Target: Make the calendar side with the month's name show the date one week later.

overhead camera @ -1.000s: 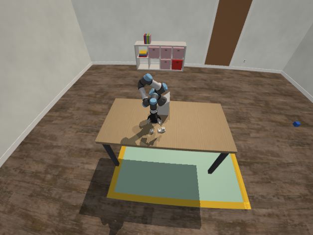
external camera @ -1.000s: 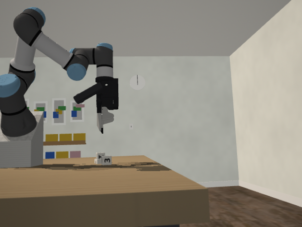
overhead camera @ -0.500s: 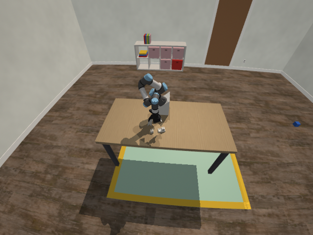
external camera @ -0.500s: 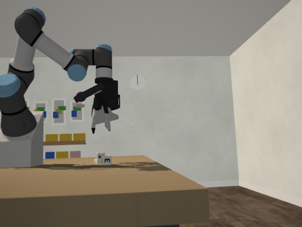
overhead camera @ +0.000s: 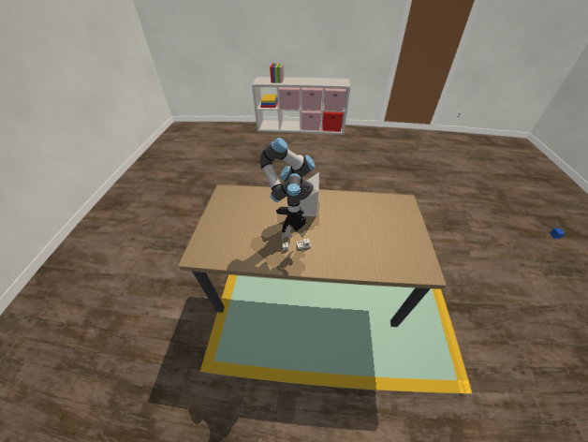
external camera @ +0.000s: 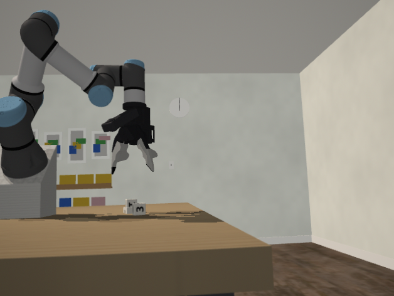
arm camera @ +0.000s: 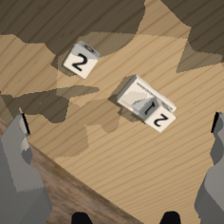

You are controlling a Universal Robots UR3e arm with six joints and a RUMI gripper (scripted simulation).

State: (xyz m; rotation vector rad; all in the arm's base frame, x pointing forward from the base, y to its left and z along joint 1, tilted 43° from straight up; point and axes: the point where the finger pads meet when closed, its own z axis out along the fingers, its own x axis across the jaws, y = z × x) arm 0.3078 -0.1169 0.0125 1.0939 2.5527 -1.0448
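Observation:
In the wrist view a white tray (arm camera: 143, 102) lies on the wooden table. One number cube (arm camera: 158, 119) sits in its right end with a 2 on top and a 1 on its side. The slot beside it is empty. A second cube (arm camera: 81, 59) lies loose on the table to the tray's upper left, with a 2 on top. My gripper (arm camera: 120, 114) is open and empty, with the fingers wide apart. In the exterior view my gripper (external camera: 133, 167) hangs well above the cubes and tray (external camera: 134, 206). The top view shows the loose cube (overhead camera: 285, 246) left of the tray (overhead camera: 302, 243).
The arm's grey base block (external camera: 28, 187) stands on the table behind the cubes. The table's near edge (arm camera: 62, 166) runs close below the tray in the wrist view, with floor beyond. A shelf unit (overhead camera: 301, 104) stands at the far wall.

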